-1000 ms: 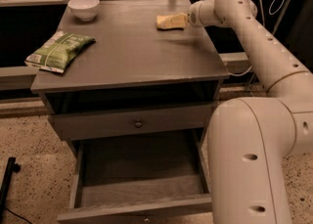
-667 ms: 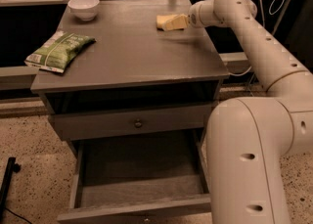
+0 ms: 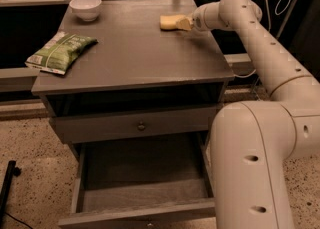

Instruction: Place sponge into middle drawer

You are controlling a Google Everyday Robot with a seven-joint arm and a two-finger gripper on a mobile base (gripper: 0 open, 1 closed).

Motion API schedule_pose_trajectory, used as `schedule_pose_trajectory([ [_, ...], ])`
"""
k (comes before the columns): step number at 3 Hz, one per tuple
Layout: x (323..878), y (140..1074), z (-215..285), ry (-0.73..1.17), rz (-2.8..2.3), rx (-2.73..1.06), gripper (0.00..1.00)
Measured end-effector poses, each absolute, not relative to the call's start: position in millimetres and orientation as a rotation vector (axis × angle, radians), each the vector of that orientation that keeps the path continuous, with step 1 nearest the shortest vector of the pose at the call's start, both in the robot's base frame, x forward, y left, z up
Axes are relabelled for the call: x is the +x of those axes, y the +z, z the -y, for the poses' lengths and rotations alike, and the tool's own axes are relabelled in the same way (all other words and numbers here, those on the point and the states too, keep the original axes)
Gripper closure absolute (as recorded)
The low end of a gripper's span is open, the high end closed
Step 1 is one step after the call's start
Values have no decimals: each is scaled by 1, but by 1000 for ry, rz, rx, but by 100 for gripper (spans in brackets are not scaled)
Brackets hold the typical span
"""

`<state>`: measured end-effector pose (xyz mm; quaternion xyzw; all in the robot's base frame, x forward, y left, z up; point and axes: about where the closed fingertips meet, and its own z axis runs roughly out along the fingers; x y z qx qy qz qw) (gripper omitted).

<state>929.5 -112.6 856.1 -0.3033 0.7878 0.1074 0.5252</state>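
The pale-yellow sponge [image 3: 170,22] lies on the grey cabinet top [image 3: 135,53], at the back right. My gripper [image 3: 188,23] is at the sponge's right end, low over the top and touching or nearly touching it. My white arm reaches in from the right. The middle drawer [image 3: 142,170] is pulled out at the bottom of the cabinet, and its dark floor is bare. My arm's large white lower part [image 3: 250,163] stands beside the drawer's right side and hides its right front corner.
A white bowl [image 3: 85,7] stands at the back left of the top. A green snack bag [image 3: 61,52] lies at the left edge. A shut drawer front with a small round knob [image 3: 141,126] sits above the open drawer. A speckled floor lies around the cabinet.
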Motion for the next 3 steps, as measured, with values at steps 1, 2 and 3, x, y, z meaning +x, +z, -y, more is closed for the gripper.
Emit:
schedule_pose_trajectory([
  [1,935,845,119,277,-1924,-667,81],
  [2,938,842,118,316,-1935,-631,100],
  [3,931,865,99,398,-1868,-675,100],
])
